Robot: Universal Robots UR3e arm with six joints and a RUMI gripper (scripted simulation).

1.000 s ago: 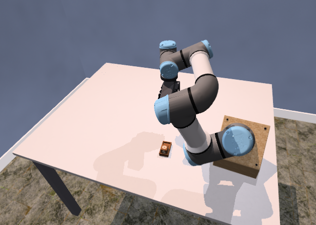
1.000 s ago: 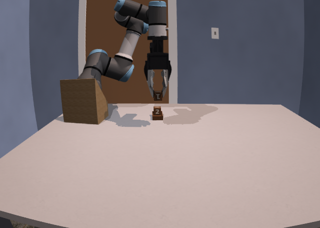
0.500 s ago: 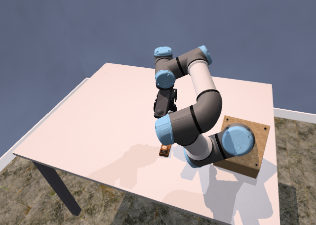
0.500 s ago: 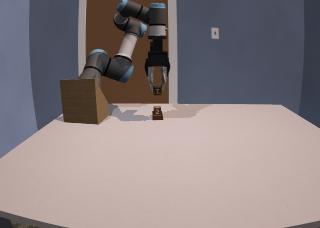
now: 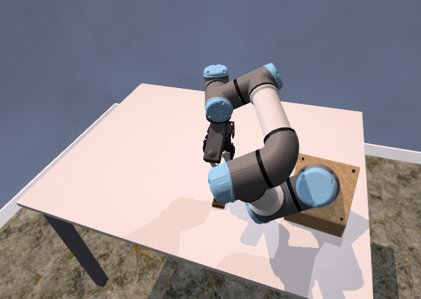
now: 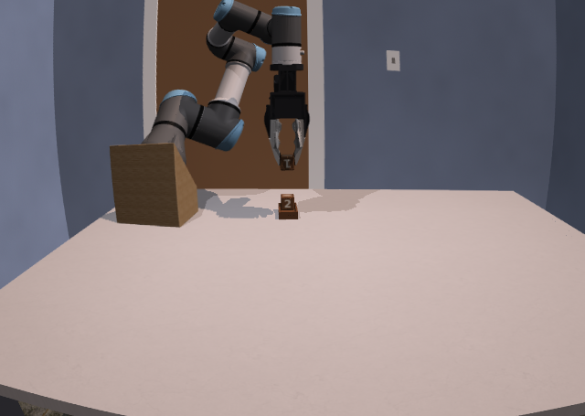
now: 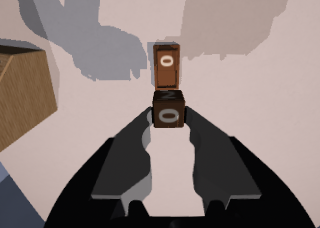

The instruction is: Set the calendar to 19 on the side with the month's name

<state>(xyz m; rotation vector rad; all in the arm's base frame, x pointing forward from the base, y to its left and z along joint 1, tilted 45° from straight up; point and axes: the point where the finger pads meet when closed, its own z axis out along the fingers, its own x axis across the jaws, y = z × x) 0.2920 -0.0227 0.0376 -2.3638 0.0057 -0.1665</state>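
Note:
My gripper [image 6: 286, 158] [image 7: 168, 107] is shut on a small brown number cube [image 6: 286, 163] [image 7: 169, 109] and holds it well above the table. The held cube shows an upside-down 1 in the exterior view and a 0 towards the wrist camera. Below it the brown calendar tray [image 6: 288, 213] [image 7: 166, 78] [image 5: 218, 204] sits on the table. The other cube [image 6: 287, 202] [image 7: 166, 59] sits in the tray, showing a 2 in the exterior view and a 0 on top in the wrist view. In the top view the arm hides the held cube and most of the tray.
The arm's wooden mounting block [image 6: 151, 184] [image 5: 326, 200] [image 7: 22, 95] stands left of the tray in the exterior view. The pale table [image 6: 302, 307] spreads wide in front. A brown door [image 6: 188, 71] and a wall switch [image 6: 392, 59] are behind.

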